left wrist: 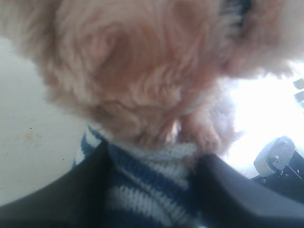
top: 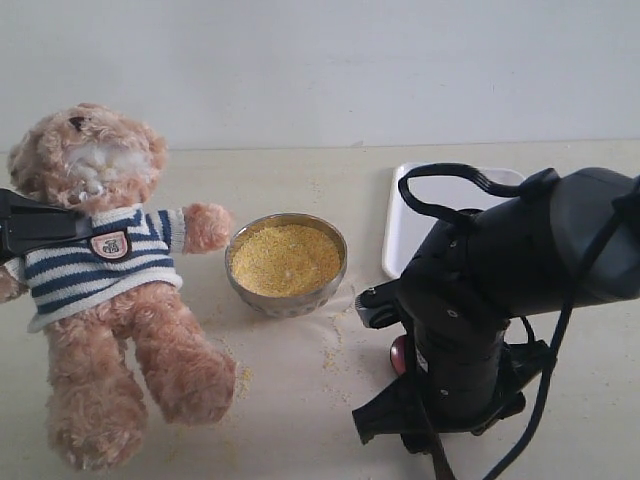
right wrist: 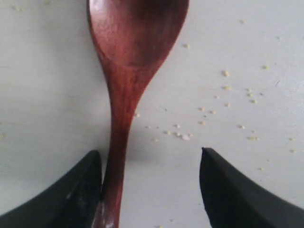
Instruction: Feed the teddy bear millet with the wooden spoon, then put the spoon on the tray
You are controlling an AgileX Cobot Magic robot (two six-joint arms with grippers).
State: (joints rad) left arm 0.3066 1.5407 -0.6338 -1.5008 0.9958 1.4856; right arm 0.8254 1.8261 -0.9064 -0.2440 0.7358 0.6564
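Observation:
The teddy bear point(top: 110, 290) sits at the left in its striped shirt. My left gripper point(top: 40, 225) reaches in from the left edge and is shut on the bear's shirt just below the head point(left wrist: 154, 166). The millet point(top: 285, 258) fills a round metal bowl point(top: 290, 302) beside the bear's arm. The wooden spoon point(right wrist: 133, 57) lies flat on the table, empty, bowl pointing away from the wrist. My right gripper point(right wrist: 149, 156) stands open over its handle, which lies against one finger. In the exterior view only a reddish bit of the spoon point(top: 399, 355) shows under the right arm point(top: 480, 300).
The white tray point(top: 410, 235) lies behind the right arm, largely covered by it. Loose millet crumbs point(right wrist: 228, 95) are scattered on the table around the spoon and in front of the bowl. A pale wall closes the back.

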